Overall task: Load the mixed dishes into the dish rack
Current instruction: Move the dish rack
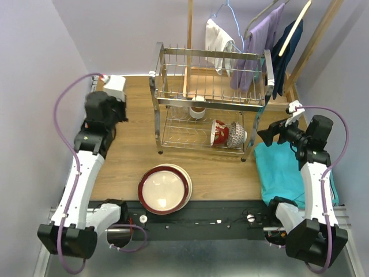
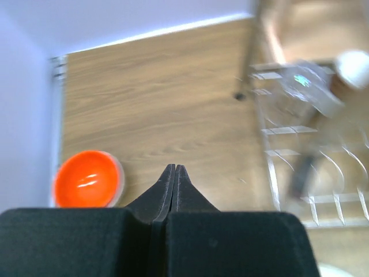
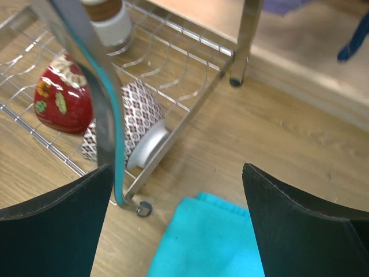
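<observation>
Left fingers (image 2: 167, 187) pressed together, empty; orange bowl (image 2: 87, 179) at their 9 o'clock on worktop (image 2: 173, 104). Right fingers (image 3: 300, 231) spread wide, near dish rack (image 3: 248, 29).

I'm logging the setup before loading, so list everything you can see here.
dish rack: one, chrome, two tiers, table centre
plates: one stack, cream with dark red rim, near edge
red patterned bowl: one, lower tier
brown-white patterned bowl: one, lower tier, beside the red
cup: one, pale, lower tier, back
clear glass: one, blurred, seemingly in the rack
orange bowl: one, table, by left wall
cloth: one, teal, right of the rack
hanging clothes: several, white, purple, navy, behind the rack
left fingers: black, shut, empty
right fingers: black, open, beside the rack
</observation>
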Tool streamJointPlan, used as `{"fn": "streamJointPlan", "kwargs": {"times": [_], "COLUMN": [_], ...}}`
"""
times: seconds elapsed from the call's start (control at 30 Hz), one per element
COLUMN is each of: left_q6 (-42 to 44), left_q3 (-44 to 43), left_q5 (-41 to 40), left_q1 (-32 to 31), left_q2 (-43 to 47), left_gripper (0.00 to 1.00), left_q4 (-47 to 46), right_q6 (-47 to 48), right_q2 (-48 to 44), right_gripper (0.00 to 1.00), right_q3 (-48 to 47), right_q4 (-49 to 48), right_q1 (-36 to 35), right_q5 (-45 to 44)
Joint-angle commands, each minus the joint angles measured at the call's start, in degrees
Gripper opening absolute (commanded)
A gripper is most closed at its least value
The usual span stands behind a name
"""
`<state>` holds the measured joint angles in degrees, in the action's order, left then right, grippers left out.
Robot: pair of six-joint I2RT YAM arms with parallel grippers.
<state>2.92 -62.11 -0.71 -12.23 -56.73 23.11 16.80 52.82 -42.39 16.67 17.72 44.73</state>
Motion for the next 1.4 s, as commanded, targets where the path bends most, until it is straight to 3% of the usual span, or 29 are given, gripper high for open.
{"fn": "streamJointPlan", "kwargs": {"times": [0.0, 0.17, 0.4, 0.77, 1.0, 1.1, 1.13, 1.2, 1.23, 1.33, 1.37], "left_q6": [-7.5, -17.7, -18.6, -18.1, -14.8, -13.9, -12.8, -11.7, -11.2, -5.5, 2.1], "left_q3": [-5.5, -5.7, -4.7, -3.6, -3.0, -3.9, -4.9, -5.2, -5.1, -7.1, -8.0], "left_q5": [9.6, 19.1, 25.2, 23.0, 19.5, 12.2, 9.2, 9.0, 10.9, 14.4, 15.9], "left_q1": [10.6, 11.5, 8.3, -5.7, -7.3, -7.4, -5.9, -1.2, 5.7, 12.2, 15.8], "left_q2": [-7.0, -16.2, -21.7, -19.9, -19.2, -18.3, -18.1, -17.1, -16.8, -18.3, -19.4], "left_gripper": [0.0, 0.0, 0.0, 0.0, 0.0, 0.0, 0.12, 0.27, 0.41, 0.54, 0.56], "left_q4": [-0.3, -10.5, -13.6, -12.1, -9.4, -5.1, -1.5, 1.2, 3.1, 8.2, 9.5], "right_q6": [3.4, 0.3, -1.4, -0.2, 0.5, 1.0, 1.0, 1.0, 1.0, 1.3, 1.4], "right_q2": [-1.8, -0.5, 1.6, 3.3, 3.2, 3.0, 2.9, 2.6, 2.3, 0.9, 0.6], "right_gripper": [1.0, 0.99, 0.99, 1.0, 1.0, 1.0, 1.0, 1.0, 1.0, 1.0, 1.0], "right_q3": [0.1, 0.7, -0.4, -1.2, 0.4, 0.9, 0.8, 0.6, 0.4, 1.2, 1.5], "right_q4": [-7.2, -8.8, -11.1, -9.8, -10.0, -10.1, -9.7, -9.3, -8.6, -7.3, -7.1], "right_q1": [-0.9, -3.0, -3.9, -3.9, -3.9, -3.9, -3.9, -3.9, -3.9, -3.9, -3.9], "right_q5": [6.9, 3.3, -2.5, -6.3, -6.2, -6.0, -6.1, -6.8, -6.9, -7.3, -7.4]}}
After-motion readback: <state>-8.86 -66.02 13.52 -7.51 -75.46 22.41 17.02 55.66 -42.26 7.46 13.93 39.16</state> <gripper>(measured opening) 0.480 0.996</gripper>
